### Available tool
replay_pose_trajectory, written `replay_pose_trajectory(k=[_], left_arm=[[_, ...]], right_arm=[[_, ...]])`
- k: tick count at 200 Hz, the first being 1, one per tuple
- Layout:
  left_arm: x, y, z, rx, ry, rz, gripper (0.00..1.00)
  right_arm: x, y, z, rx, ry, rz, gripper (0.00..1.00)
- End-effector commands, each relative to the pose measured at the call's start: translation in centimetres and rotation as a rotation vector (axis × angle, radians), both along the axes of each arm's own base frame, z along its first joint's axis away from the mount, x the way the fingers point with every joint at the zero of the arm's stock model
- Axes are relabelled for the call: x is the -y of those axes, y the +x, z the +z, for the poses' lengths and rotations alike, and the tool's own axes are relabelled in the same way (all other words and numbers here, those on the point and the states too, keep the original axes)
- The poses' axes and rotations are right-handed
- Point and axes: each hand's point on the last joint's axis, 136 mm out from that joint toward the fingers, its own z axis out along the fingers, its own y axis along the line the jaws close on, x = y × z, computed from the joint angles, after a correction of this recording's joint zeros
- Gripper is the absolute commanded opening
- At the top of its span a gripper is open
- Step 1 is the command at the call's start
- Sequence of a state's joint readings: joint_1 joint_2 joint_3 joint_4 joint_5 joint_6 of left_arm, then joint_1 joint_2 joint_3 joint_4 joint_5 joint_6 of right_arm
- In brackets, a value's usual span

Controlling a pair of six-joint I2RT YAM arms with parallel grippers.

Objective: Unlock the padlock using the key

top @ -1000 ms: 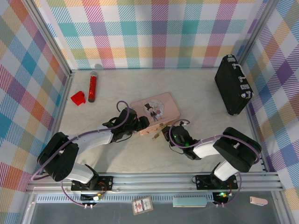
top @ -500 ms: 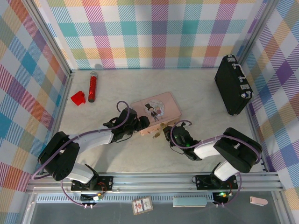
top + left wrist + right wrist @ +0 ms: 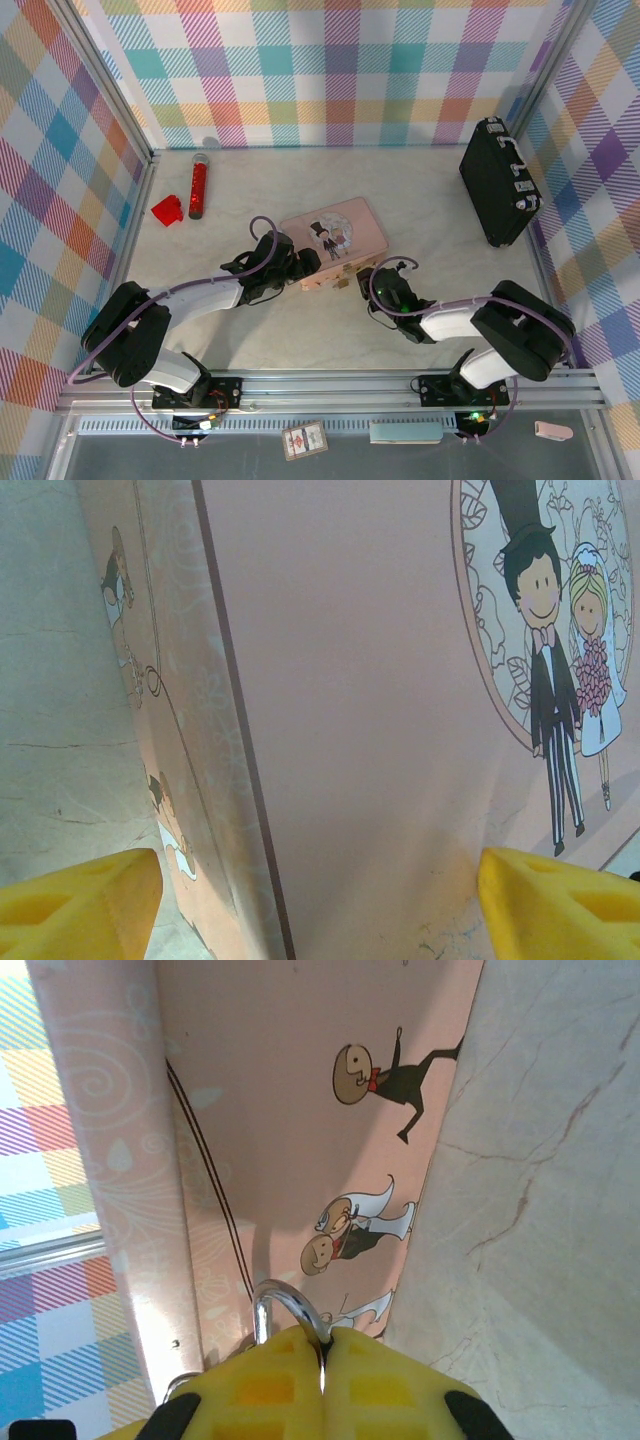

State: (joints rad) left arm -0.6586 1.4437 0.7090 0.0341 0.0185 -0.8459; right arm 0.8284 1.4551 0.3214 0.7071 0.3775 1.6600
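Note:
The pink tin (image 3: pixel 335 235) lies flat at mid-table. My left gripper (image 3: pixel 304 270) has its jaws set wide on the tin's near-left corner. In the left wrist view its yellow fingers (image 3: pixel 80 900) flank the tin (image 3: pixel 350 680), which my left gripper (image 3: pixel 320 885) does not grip. My right gripper (image 3: pixel 360 283) is at the tin's near edge, by the small brass padlock (image 3: pixel 343 284). In the right wrist view my right gripper (image 3: pixel 323 1345) is shut on the padlock's silver shackle (image 3: pixel 285 1300), against the tin's side (image 3: pixel 300 1110). The lock's body and the key are hidden.
A black case (image 3: pixel 500 180) stands at the back right by the wall. A red cylinder (image 3: pixel 197 188) and a small red piece (image 3: pixel 166 209) lie at the back left. Checked walls close in three sides.
My right arm's elbow has swung to the right and its wrist has shifted a little, bringing the padlock closer to the tin's near edge. The left arm and tin have stayed put.

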Motion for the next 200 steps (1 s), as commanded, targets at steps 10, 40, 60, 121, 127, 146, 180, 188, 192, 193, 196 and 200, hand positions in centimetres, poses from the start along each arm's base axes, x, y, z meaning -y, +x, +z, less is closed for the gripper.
replay_pose_trajectory(k=[10, 40, 60, 121, 127, 146, 180, 188, 192, 193, 196, 200], left_arm=[[-1.6, -1.1, -2.7, -0.071, 0.077, 0.025, 0.81], [-1.6, -1.0, -2.7, -0.07, 0.077, 0.027, 0.81], [-1.7, -0.9, -2.7, -0.07, 0.08, 0.028, 0.81], [-1.4, -0.6, -2.8, -0.073, 0.087, 0.023, 0.81], [-1.4, -0.6, -2.9, -0.074, 0.091, 0.024, 0.81], [-1.5, -0.5, -2.9, -0.079, 0.099, 0.032, 0.81], [-1.2, 0.2, -2.9, -0.074, 0.109, 0.027, 0.81], [-1.0, 0.5, -2.8, -0.072, 0.117, 0.021, 0.81], [-1.0, 0.6, -2.9, -0.073, 0.122, 0.021, 0.81], [-0.9, 0.6, -2.9, -0.073, 0.122, 0.021, 0.81], [-0.8, 0.8, -2.9, -0.073, 0.125, 0.018, 0.81], [-0.8, 1.0, -2.9, -0.073, 0.128, 0.017, 0.81]], right_arm=[[1.3, -0.3, -0.4, -0.007, -0.047, -0.029, 0.0], [2.1, -0.5, -0.5, -0.014, -0.081, -0.036, 0.0], [2.6, -0.5, -0.2, -0.008, -0.102, -0.035, 0.0], [3.9, -1.0, 1.2, 0.045, -0.172, -0.002, 0.0], [3.9, -1.1, 1.5, 0.062, -0.196, 0.023, 0.0], [3.5, -1.3, 3.0, 0.122, -0.307, 0.145, 0.0], [3.8, -2.6, 4.5, 0.217, -0.431, 0.281, 0.0], [4.0, -2.9, 5.0, 0.241, -0.466, 0.313, 0.0], [4.1, -3.1, 5.3, 0.253, -0.481, 0.328, 0.0], [4.1, -3.1, 5.4, 0.257, -0.485, 0.332, 0.0], [4.1, -3.2, 5.5, 0.267, -0.497, 0.344, 0.0], [4.0, -3.3, 5.9, 0.283, -0.512, 0.362, 0.0]])
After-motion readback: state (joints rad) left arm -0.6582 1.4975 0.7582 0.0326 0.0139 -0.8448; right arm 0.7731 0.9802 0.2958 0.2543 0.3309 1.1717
